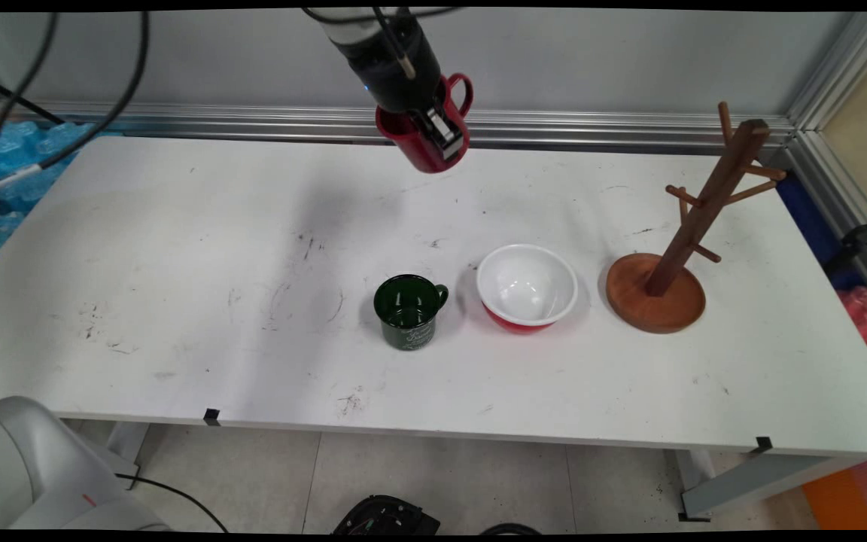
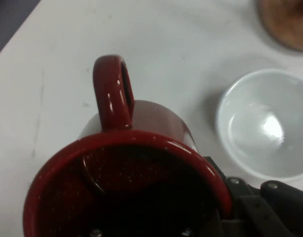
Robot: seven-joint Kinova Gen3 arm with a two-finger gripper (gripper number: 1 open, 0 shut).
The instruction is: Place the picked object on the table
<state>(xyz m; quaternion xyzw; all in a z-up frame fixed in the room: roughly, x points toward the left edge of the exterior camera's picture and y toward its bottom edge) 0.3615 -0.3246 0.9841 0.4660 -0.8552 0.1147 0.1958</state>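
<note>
A red mug (image 1: 424,139) is held aloft, tilted, high over the worktop's (image 1: 177,301) far side, its wall pinched by the pincer (image 1: 441,135). Below, a green mug (image 1: 408,310), white bowl (image 1: 527,287) and wooden mug tree (image 1: 667,282) are seen.

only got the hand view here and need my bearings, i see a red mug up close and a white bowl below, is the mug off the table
Observer: Yes. In the main view the glossy red enamel mug hangs high above the white table, the black two-finger gripper clamped on its rim.
Operator: anything near the bowl i cant see
Observer: A dark green enamel mug stands upright just beside the white bowl with the red outside.
Operator: that brown thing at my top edge
Observer: It is the round base of a wooden mug tree, whose pegs are all bare.
</note>
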